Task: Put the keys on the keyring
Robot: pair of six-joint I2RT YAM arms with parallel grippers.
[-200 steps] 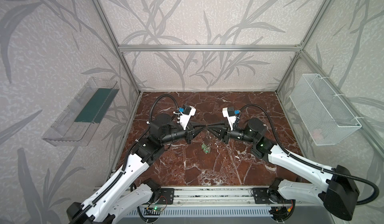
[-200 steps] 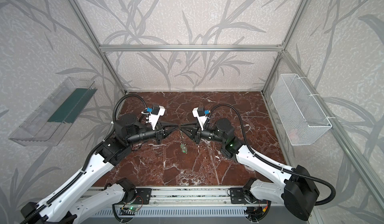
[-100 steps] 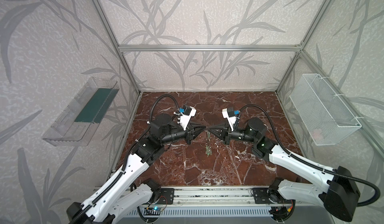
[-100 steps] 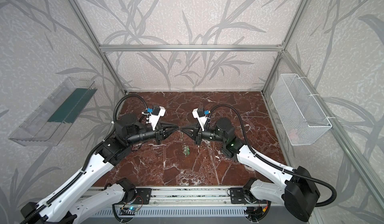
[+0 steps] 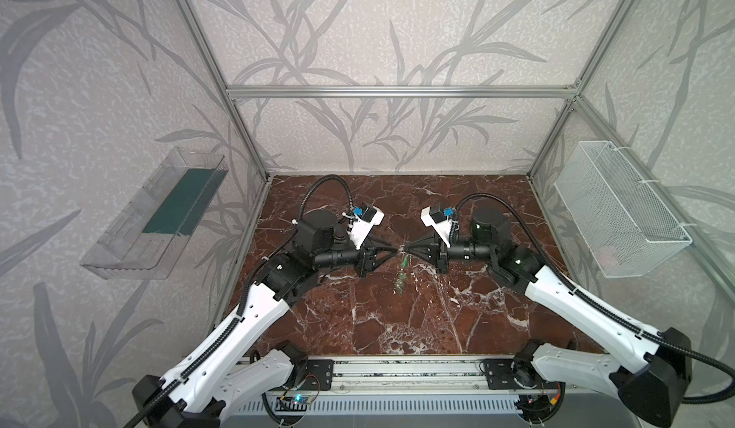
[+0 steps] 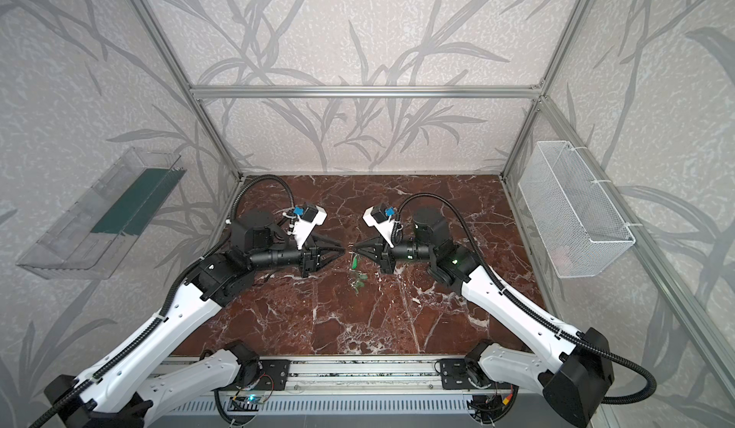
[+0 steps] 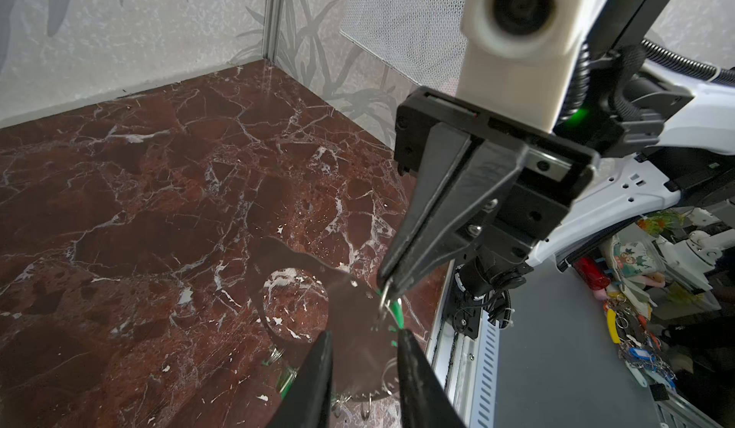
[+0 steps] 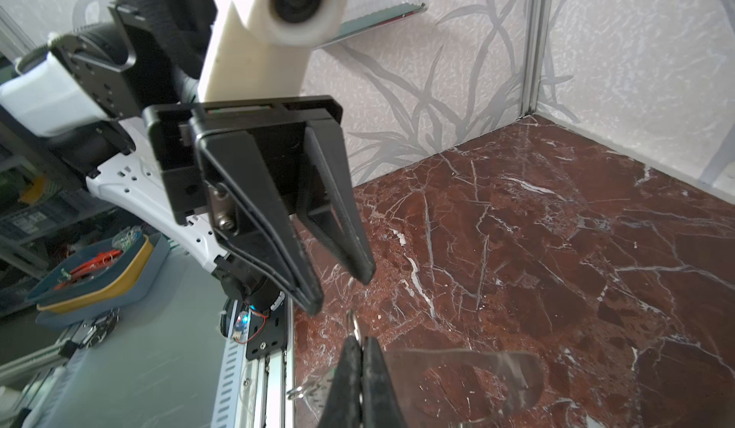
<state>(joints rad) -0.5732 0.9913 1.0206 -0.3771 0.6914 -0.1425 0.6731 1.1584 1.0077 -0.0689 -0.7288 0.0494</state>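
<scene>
- The right pincer (image 8: 361, 340) is clenching tight on the split ring (image 8: 352, 322) of a green-tagged key (image 7: 395, 312). Its fingertips are pressing together and the ring is poking out just past them.
- The green-tagged key is dangling just beneath those tips, with its tag slanting down to the rim of the keyring plate (image 7: 354, 338).
- The keyring plate is lying tilted just below both pincers, and the marble is showing through its large oval hole. Whether its lower edge is touching the counter (image 5: 358, 326) I cannot tell.
- The left pincer (image 8: 341, 291) is standing released, jaws apart with nothing between them. It is pointing at the right pincer and stopping just short of the split ring.
- In both top views the two pincers are facing tip to tip above the middle of the counter. The left arm (image 5: 254, 310) is reaching in from 8 o'clock and the right arm (image 5: 576, 298) from 4 o'clock.
- The green-tagged key and the plate are showing at 6 o'clock of the small gap between the tips.
- More small rings (image 7: 366, 400) and another green tag (image 7: 286, 380) are showing by the plate's lower rim, too blurred to tell how they are attached.
- A wire basket (image 5: 620, 215) is hanging on the wall at 3 o'clock, and a clear plastic tray (image 5: 159, 215) at 9 o'clock.
</scene>
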